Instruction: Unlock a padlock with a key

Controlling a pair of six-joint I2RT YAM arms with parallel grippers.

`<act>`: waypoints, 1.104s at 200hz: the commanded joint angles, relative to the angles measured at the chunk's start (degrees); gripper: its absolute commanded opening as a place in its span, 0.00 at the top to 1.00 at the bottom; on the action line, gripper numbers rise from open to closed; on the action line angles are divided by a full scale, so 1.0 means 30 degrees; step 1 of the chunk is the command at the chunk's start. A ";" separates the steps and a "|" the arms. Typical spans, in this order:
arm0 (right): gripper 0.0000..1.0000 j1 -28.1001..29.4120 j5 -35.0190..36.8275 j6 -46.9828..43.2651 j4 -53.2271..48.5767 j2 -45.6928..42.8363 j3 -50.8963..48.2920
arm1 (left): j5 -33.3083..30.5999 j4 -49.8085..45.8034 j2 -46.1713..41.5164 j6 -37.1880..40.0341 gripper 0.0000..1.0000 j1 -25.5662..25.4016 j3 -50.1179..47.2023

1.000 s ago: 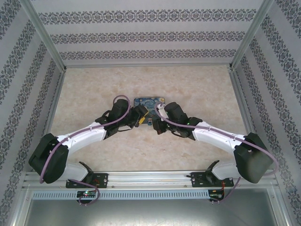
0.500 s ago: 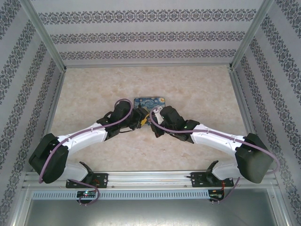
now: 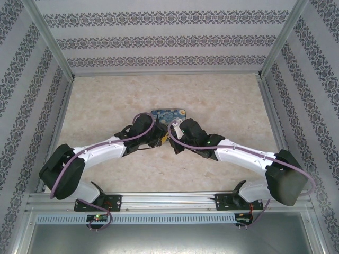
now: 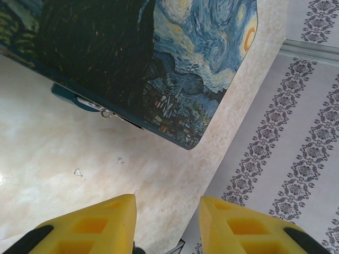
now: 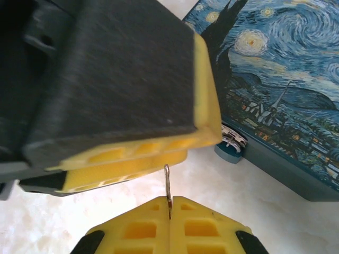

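**Key pinched in the right gripper, padlock on the tin's front edge**

On your left, the left gripper [image 4: 167, 214] hangs low over the pale marbled table [image 4: 47, 159]. Its yellow fingers are spread apart, and between them you see mostly the table. In its wrist view the painted tin [image 4: 175, 58] lies ahead of the fingertips and is turned at an angle, with one corner pointing towards the patterned wall [image 4: 296, 137].

The tin's lid is down, so you cannot see what is inside. The padlock [image 4: 73, 97] sits against the tin's front side at the table surface. It shows as a small blue body, with silvery metal just beside it where it meets the box. You cannot tell from either wrist view whether the shackle is seated or sprung. The padlock is well apart from the left fingertips.

From above, both arms reach in to meet just in front of the tin, near the middle of the table.

On your right, the right gripper [image 5: 169, 211] has its two yellow fingers pressed together on the key [image 5: 167, 182]. The key is a thin dark sliver seen edge-on, standing up out of the seam between the pads. Its free end points towards the underside of the left gripper's finger, which looms close above it. In the right wrist view the padlock lies to the right of the key, near it but not touching it.
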 commanded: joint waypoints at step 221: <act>0.63 -0.0959 0.0405 0.0828 -0.0630 -0.1516 0.0365 | -0.0313 0.0088 0.0545 0.2327 1.00 -0.0475 0.0969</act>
